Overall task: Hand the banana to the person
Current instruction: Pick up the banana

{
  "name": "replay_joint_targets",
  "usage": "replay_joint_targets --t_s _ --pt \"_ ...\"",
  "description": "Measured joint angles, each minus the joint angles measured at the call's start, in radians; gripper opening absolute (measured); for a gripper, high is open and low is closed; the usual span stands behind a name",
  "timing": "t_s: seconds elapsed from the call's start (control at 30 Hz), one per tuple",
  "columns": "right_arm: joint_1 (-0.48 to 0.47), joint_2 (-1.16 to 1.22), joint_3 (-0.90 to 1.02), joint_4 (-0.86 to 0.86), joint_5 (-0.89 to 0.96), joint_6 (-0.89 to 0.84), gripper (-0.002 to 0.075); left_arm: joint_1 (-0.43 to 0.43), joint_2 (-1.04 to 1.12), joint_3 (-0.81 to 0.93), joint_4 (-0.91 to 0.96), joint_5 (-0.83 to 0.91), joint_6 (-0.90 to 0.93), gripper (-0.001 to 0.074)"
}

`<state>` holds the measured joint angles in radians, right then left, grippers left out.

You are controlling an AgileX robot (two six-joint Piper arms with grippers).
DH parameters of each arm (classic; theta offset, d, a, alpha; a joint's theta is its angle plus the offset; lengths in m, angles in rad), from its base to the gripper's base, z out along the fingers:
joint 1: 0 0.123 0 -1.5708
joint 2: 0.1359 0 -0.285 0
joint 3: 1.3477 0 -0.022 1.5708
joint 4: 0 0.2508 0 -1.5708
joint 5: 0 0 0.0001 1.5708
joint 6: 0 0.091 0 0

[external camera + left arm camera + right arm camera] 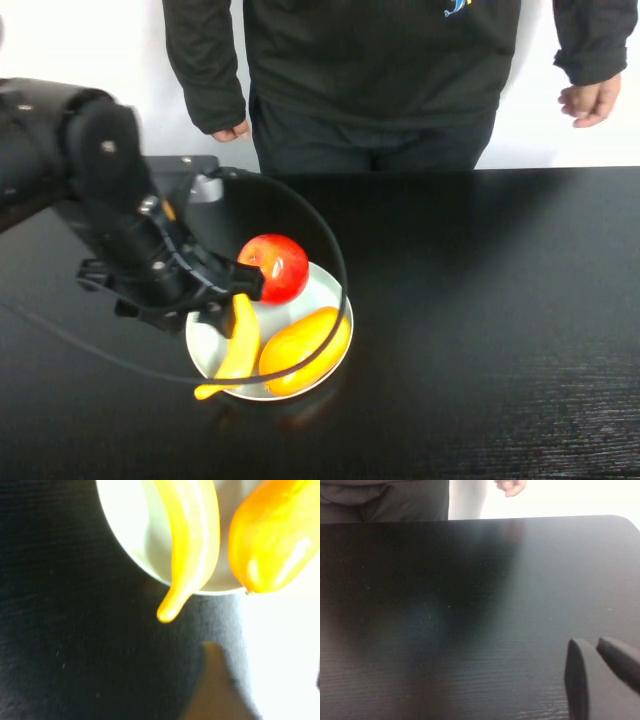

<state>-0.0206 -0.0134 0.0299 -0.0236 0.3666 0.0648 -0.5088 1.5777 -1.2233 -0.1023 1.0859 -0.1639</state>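
The banana (240, 345) lies on the left side of the white plate (328, 285), its thin tip hanging over the near rim. In the left wrist view the banana (192, 545) is close and fills the upper part. My left gripper (233, 300) is well above the banana's far end, right beside the red apple (275, 266). My right gripper (590, 642) is shut and empty above bare table; it is out of the high view. The person (380, 70) stands behind the table's far edge with both hands down at the sides.
A stout yellow-orange mango (305, 348) lies on the plate to the right of the banana, also in the left wrist view (272, 535). A black cable (335, 250) arcs over the plate. The black table (500, 320) stretches to the right.
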Motion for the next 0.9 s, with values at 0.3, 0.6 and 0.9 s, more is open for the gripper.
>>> replay_joint_targets --t_s 0.3,0.6,0.9 --pt "0.000 0.000 0.000 0.000 0.000 0.000 -0.0008 -0.010 0.174 -0.037 0.051 -0.108 -0.091 0.0530" --pt "0.000 0.000 0.000 0.000 0.000 0.000 -0.0007 -0.010 0.280 -0.037 0.088 -0.223 -0.127 0.0536" --pt "0.000 0.000 0.000 -0.002 0.000 0.000 -0.0007 -0.010 0.340 -0.037 0.108 -0.278 -0.132 0.0536"
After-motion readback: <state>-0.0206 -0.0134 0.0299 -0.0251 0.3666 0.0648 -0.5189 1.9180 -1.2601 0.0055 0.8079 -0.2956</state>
